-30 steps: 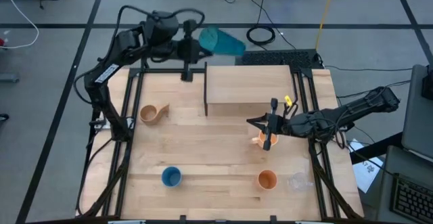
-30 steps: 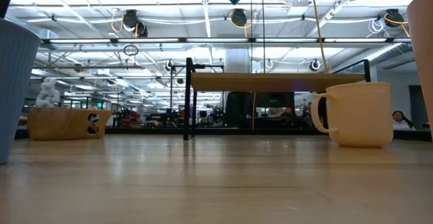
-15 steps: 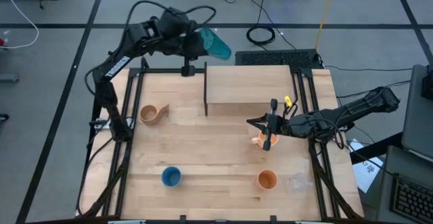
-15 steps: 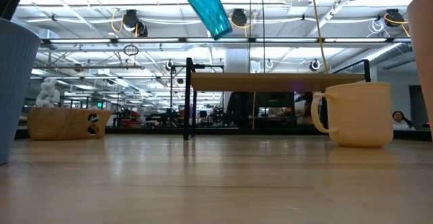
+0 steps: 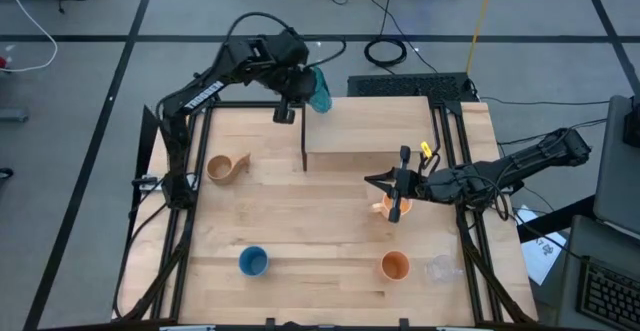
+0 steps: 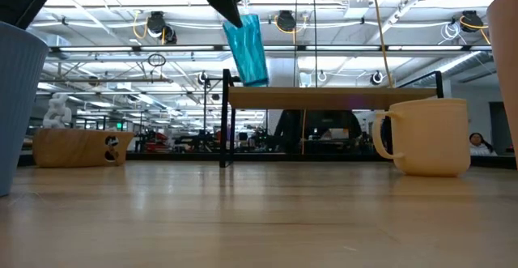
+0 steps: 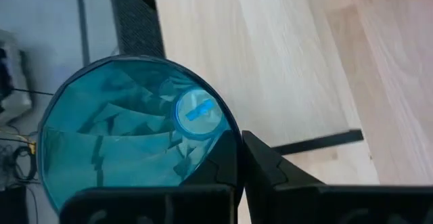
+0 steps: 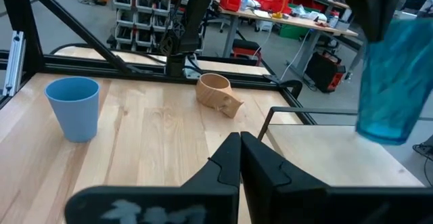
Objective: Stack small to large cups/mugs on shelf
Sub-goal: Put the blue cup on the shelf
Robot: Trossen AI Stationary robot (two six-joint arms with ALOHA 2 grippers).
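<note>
Spanning a grey-floored workshop, the table (image 5: 330,231) carries the shelf (image 5: 365,126); left tool (image 5: 300,96) grips the tumbler (image 5: 320,91).

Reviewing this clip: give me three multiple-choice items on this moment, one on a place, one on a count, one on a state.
1. Where is the teal tumbler?
A. flat on the table
B. held just above the shelf's left end
C. inside the blue cup

2. How many cups stand on the shelf?
A. none
B. two
C. four

3. The left gripper's jaws are:
A. wide open
B. shut on the tumbler's rim
C. shut on nothing

Key: 1 B, the low view shows it hanging over the shelf; 2 A, the shelf top is bare; 3 B, the left wrist view shows the rim pinched.
</note>
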